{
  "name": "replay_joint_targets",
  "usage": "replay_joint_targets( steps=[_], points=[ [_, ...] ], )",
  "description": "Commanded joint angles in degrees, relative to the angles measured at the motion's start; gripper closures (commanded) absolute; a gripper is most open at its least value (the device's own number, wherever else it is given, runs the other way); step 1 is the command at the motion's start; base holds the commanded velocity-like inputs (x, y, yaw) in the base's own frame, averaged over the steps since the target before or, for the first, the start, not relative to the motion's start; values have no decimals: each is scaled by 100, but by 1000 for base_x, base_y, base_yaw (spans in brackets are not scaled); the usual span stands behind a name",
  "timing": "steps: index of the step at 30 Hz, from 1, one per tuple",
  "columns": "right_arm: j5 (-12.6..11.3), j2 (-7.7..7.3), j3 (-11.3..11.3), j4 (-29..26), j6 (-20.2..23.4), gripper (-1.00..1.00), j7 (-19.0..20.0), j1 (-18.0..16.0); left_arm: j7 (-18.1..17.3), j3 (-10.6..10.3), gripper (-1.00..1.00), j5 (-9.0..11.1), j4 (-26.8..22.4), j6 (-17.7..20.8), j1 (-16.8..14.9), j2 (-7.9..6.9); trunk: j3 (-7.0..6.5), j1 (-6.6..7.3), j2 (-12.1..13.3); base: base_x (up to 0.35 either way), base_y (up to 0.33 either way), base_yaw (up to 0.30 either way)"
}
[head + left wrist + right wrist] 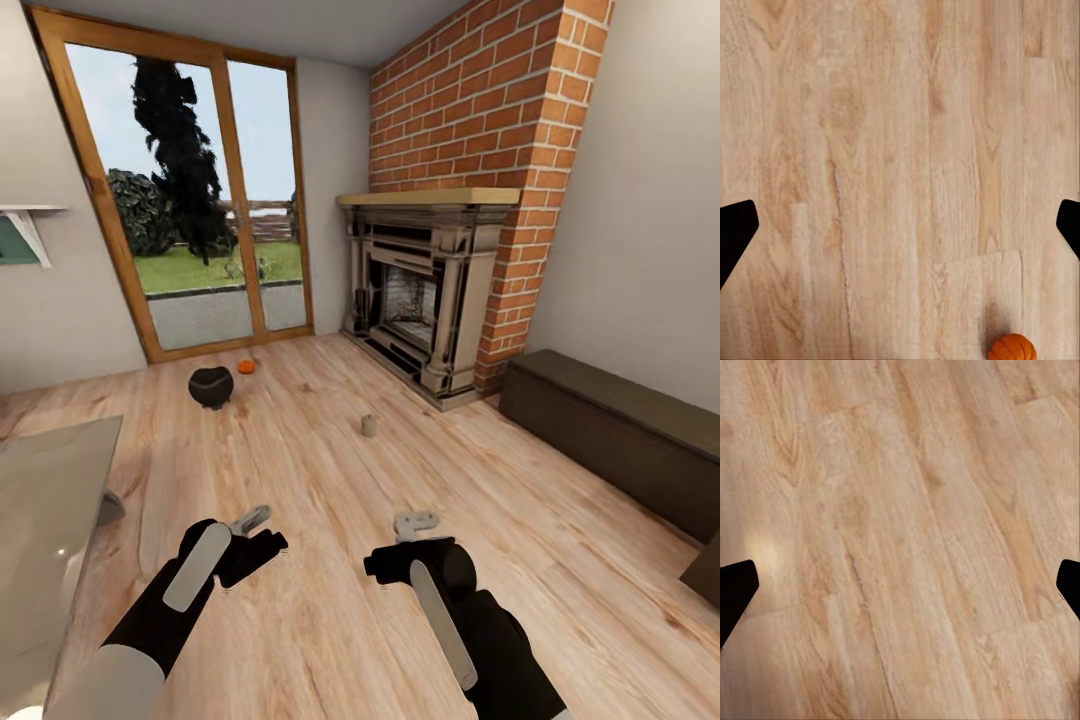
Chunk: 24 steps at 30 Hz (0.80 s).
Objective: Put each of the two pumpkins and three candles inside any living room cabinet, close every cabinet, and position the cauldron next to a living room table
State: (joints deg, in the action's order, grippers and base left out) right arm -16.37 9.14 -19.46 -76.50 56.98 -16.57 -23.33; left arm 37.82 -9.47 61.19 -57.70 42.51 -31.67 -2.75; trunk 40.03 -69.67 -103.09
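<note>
1. Left gripper [252, 522]: held low over the wood floor [330, 480]; in the left wrist view its dark fingertips [735, 229] sat at opposite edges, spread wide, nothing between them.
2. Right gripper [415, 523]: held over the floor beside the left one; fingertips [735, 589] likewise wide apart and empty.
3. Pumpkin [246, 367]: small, orange, on the floor well ahead of the left gripper, just beside the cauldron. In the left wrist view an orange ribbed pumpkin [1012, 348] lay on the boards, outside the fingers' span; whether it was the same one could not be told.
4. Cauldron [211, 386]: black, round, upright on the floor, far ahead of the left gripper, near the glass door [190, 190].
5. Candle [369, 425]: short pale cylinder, upright on the floor, ahead of the right gripper.
6. Cabinet [610, 440]: long, low, dark brown, against the wall ahead and right of the right gripper; closed.
7. Fireplace [425, 290]: in the brick chimney beyond the candle.
8. Table [50, 520]: glossy grey top, left of the left gripper.
9. Writing or labels: none legible.
</note>
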Motion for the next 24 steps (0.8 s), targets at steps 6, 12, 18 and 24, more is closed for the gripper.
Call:
replay_joint_targets(
  steps=[6,12,18,24],
  points=[
    [-59,0,-5,-5,15,-100,-51,-5,59,-27,-100,60,-26,-6,-6,-7,6,-3,-3,305,-95,-15],
    [-64,0,-5,-8,20,-100,-48,-5,59,-26,-100,60,-29,-6,-6,-10,6,-3,-3,321,-68,-35],
    [-63,0,-5,-6,16,-100,-46,-5,59,-20,-100,60,-28,-5,-6,-8,6,-3,-3,338,8,-2],
    [-67,0,-5,-1,15,-100,-40,-5,59,-20,-100,60,-26,-6,-4,-7,6,-3,-3,341,90,-93]
  ],
)
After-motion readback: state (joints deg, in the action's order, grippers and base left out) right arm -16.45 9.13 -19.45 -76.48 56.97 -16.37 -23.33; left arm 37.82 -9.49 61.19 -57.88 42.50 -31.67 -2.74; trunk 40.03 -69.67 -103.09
